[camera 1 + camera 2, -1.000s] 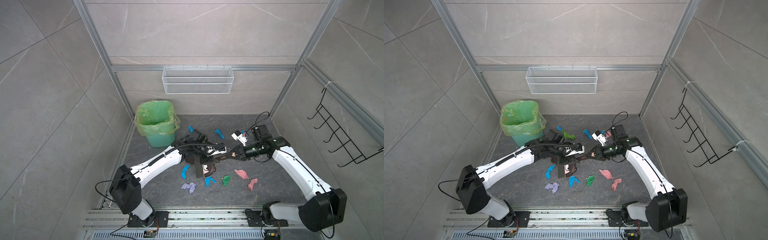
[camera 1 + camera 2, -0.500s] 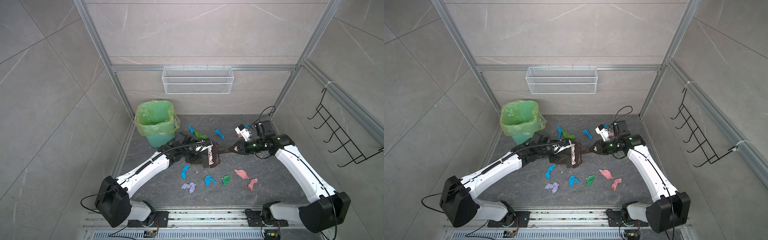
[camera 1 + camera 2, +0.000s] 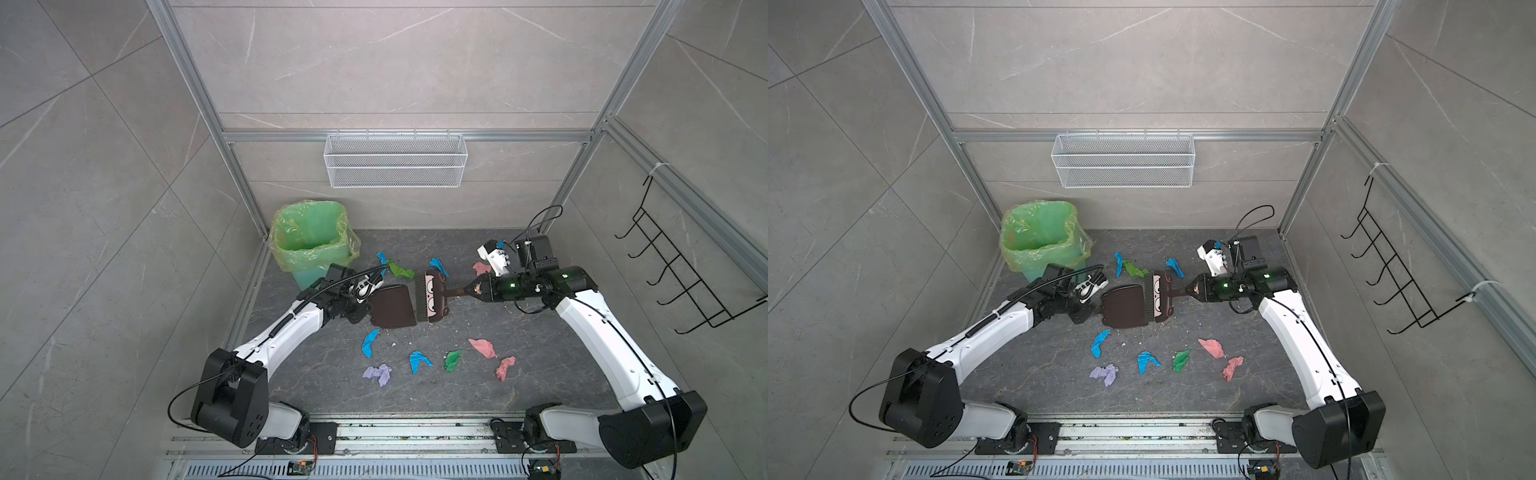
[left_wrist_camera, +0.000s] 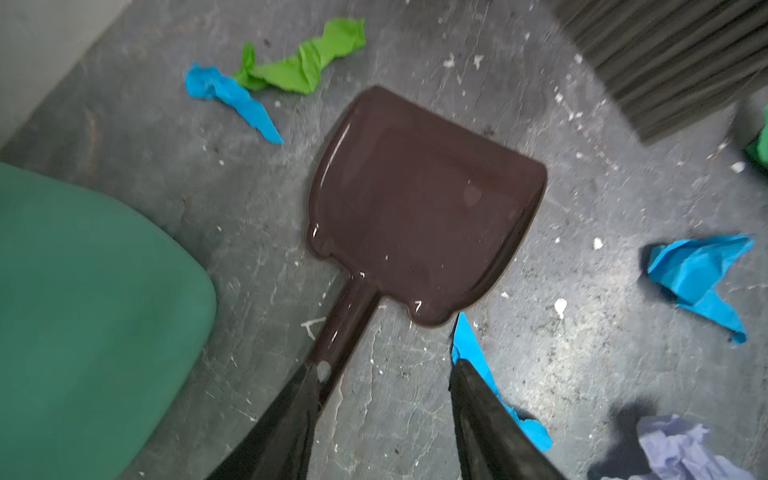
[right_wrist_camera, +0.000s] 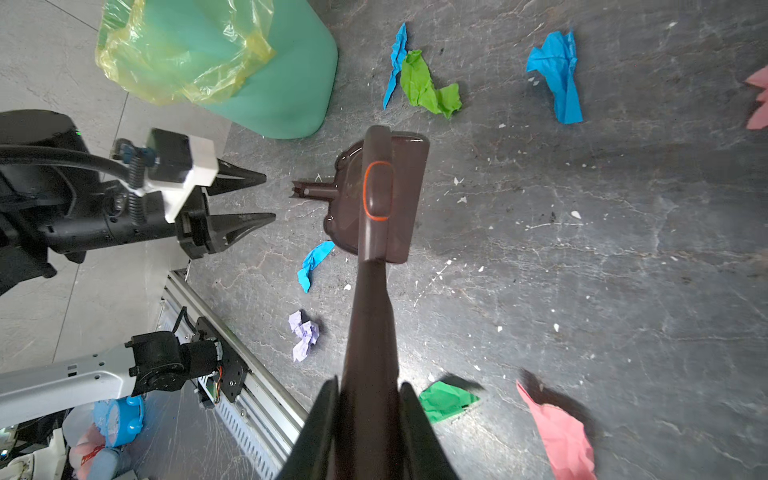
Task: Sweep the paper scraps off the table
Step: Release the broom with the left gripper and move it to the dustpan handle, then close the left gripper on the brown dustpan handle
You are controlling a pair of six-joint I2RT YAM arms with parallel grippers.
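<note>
Left gripper (image 5: 270, 198) jaws apart, empty, just short of dustpan (image 4: 419, 203) handle. Right gripper (image 5: 369, 383) clamped on brush (image 3: 432, 296); paper scraps (image 3: 419, 361) on counter (image 3: 324, 390).

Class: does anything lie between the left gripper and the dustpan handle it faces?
Nothing visible does. The open left gripper faces the dustpan handle end, only bare table between them. A blue scrap lies off to the side.
</note>
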